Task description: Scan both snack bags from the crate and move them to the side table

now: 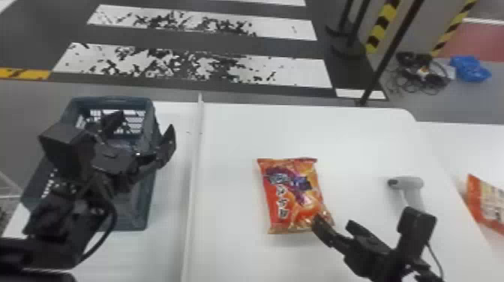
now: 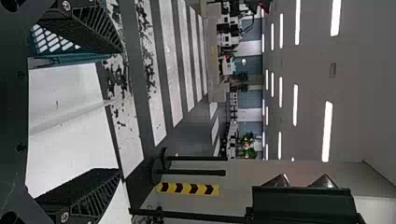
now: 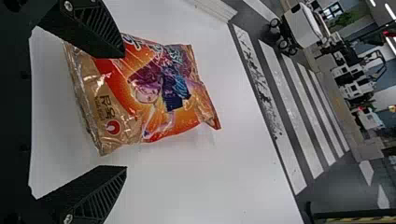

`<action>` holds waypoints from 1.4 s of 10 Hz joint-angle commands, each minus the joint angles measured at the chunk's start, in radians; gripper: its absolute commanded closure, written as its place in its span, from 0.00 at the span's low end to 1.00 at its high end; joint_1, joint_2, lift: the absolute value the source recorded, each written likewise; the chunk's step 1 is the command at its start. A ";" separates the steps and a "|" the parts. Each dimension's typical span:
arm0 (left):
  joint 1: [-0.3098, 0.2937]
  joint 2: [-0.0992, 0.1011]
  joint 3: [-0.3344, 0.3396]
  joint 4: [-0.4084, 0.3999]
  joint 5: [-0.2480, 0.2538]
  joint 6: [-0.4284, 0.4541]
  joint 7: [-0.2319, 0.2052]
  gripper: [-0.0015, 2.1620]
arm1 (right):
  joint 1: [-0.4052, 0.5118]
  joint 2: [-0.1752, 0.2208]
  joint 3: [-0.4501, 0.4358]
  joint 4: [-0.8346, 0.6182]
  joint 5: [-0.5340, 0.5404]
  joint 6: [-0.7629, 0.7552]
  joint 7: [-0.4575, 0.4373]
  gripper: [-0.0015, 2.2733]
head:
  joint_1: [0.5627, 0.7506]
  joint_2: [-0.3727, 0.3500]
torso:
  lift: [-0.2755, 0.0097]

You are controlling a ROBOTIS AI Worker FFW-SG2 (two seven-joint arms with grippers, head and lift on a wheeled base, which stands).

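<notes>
My left gripper [image 1: 144,140] stands open over the crate [image 1: 135,221] in the head view, nothing between its fingers; the left wrist view has this gripper [image 2: 119,112] with fingers wide apart. One orange snack bag [image 1: 292,195] lies flat on the white table. At its near right corner is my right gripper [image 1: 333,225], open. The right wrist view has the right gripper [image 3: 125,112] with one finger over the snack bag [image 3: 159,93] and the other off to its side. Another orange snack bag [image 1: 487,206] lies at the head view's right edge, on the side table. The scanner [image 1: 408,184] is behind the right gripper.
A raised white strip [image 1: 195,168] divides the table [image 1: 232,150] between crate and bag. Beyond the far edge stand a dark pole [image 1: 386,60] and striped posts, with cables and a blue bundle [image 1: 470,69] on the floor.
</notes>
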 commanded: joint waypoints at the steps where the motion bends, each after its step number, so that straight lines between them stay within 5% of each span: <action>1: 0.036 0.000 0.023 -0.013 0.008 -0.032 0.000 0.04 | -0.023 0.000 -0.016 0.000 -0.033 0.086 0.010 0.03 | 0.70 0.44 | 0.70; 6: 0.089 0.000 0.040 -0.023 0.017 -0.057 -0.008 0.05 | -0.106 0.000 -0.038 0.048 -0.068 0.246 0.036 0.03 | 0.70 0.51 | 0.70; 14: 0.102 0.002 0.043 -0.015 0.018 -0.057 -0.012 0.05 | -0.210 0.001 -0.043 0.138 -0.034 0.270 0.006 0.04 | 0.70 0.52 | 0.70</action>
